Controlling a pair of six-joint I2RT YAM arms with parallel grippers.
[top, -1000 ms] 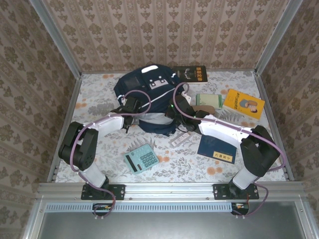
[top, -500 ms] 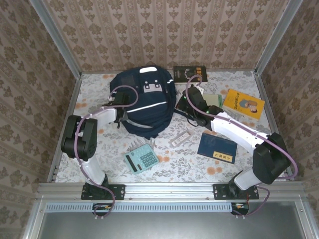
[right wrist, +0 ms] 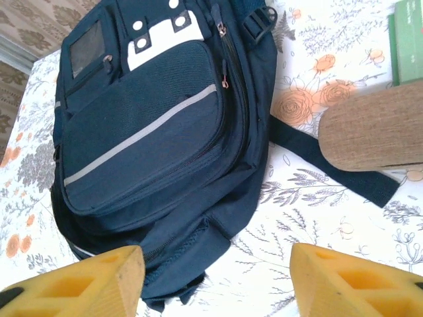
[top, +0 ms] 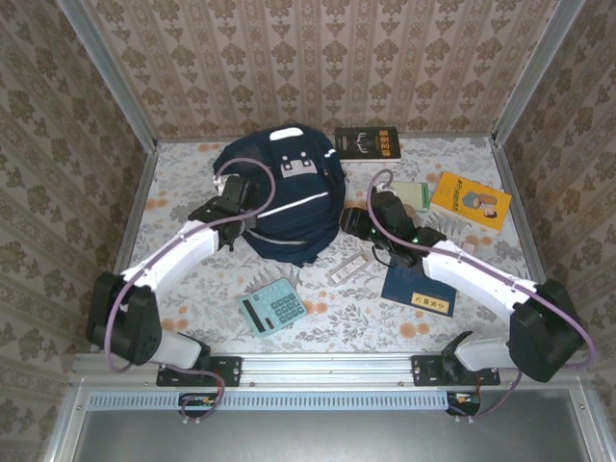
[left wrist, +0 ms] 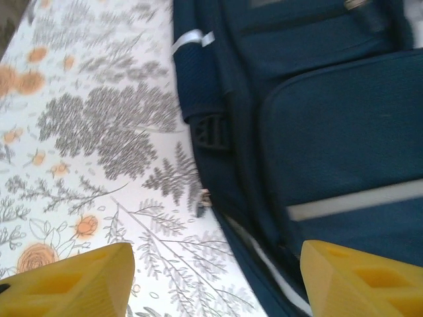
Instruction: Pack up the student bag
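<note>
The student bag (top: 284,197) is a navy backpack with white stripes, lying front side up at the back middle of the table. My left gripper (top: 229,202) hangs open over the bag's left edge. In the left wrist view the left gripper (left wrist: 217,267) has nothing between its yellow fingers (left wrist: 73,281), and the bag's side (left wrist: 317,132) and a buckle (left wrist: 210,131) lie below. My right gripper (top: 354,223) is open just right of the bag. The right gripper (right wrist: 218,264) looks across the bag's front pocket (right wrist: 145,132) and holds nothing.
Near the front lie a teal calculator (top: 272,310), a white ruler (top: 348,267) and a blue booklet (top: 418,287). A black book (top: 367,143), a green notebook (top: 411,195) and a yellow book (top: 471,200) lie at the back right. A brown roll (right wrist: 373,135) rests on a bag strap (right wrist: 330,162).
Both grippers were shut on the bag's edges and have opened, letting go. The bag has settled flat. The right arm has moved to the right.
</note>
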